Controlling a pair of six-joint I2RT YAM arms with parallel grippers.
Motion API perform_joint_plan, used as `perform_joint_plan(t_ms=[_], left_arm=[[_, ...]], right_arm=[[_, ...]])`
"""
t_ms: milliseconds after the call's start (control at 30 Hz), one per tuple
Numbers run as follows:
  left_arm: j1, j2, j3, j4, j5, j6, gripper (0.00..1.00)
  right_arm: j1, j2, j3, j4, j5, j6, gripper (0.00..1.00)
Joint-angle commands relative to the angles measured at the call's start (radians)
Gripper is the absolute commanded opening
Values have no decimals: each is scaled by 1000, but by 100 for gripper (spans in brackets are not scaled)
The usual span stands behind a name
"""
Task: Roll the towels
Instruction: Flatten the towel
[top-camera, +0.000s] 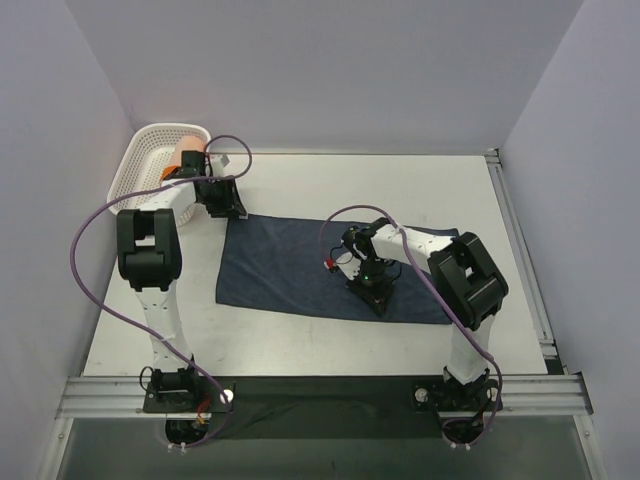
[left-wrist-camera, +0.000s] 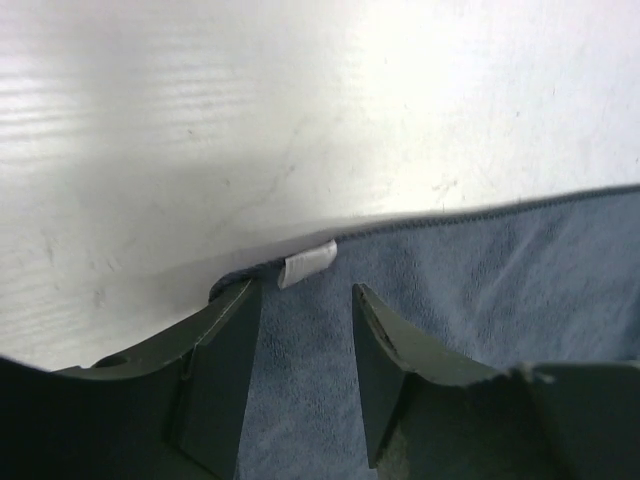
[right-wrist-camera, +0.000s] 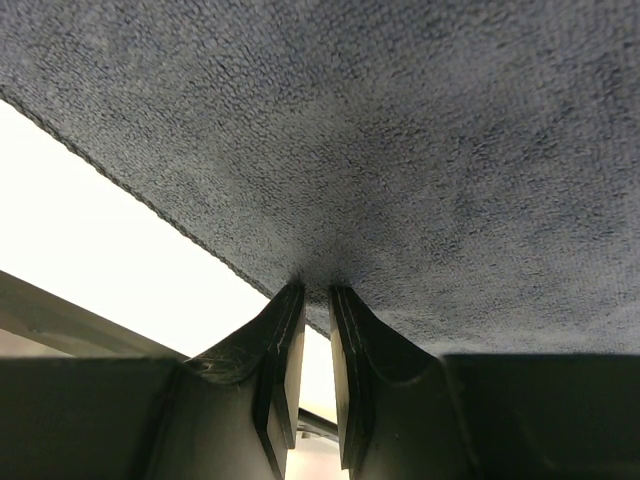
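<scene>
Roughly at the centre of the top view, the dark navy-blue cloth towel (top-camera: 290, 265) lies spread flat and unrolled on the white counter (top-camera: 400, 190), its long sides running left to right. At its upper-left corner a small white tag (left-wrist-camera: 308, 263) sticks out of the hem, seen in the left wrist view. The left gripper (top-camera: 222, 200) is down at that corner, its jaws spread apart, one on each side of the corner just below the tag, with towel fabric between them. The right gripper (top-camera: 372, 290) sits at the towel's lower edge, right of centre in the top view. In the right wrist view its jaws are drawn almost together, pinching the towel's hem, and the cloth puckers where it meets the fingertips (right-wrist-camera: 290, 300). The orange cloth towel (top-camera: 185, 155) lies as a rounded bundle in the white plastic lattice basket (top-camera: 135, 165) at the upper left of the top view, partly hidden by the left arm.
</scene>
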Motion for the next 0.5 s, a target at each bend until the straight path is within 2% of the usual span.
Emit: perform_joint_plan(t_ms=[0,167,300,367,467], left_arm=[[31,10,-4,129,-27,-47,51],[40,41,39,137,-64,-39,48],[40,8,87,74,32,37,47],[31,-71,71,33,83,151,49],[22,-204,7,-99,111,358,51]], right_arm=[[-8,17,30,-72,9,-17,18],[-25,20,56,-74,17,-14,18],[-93,-61,98,-78,-18,3,18],[-181,-116,105,-94,-104,0,22],[-270,-233,90,-156,-151,-36,28]])
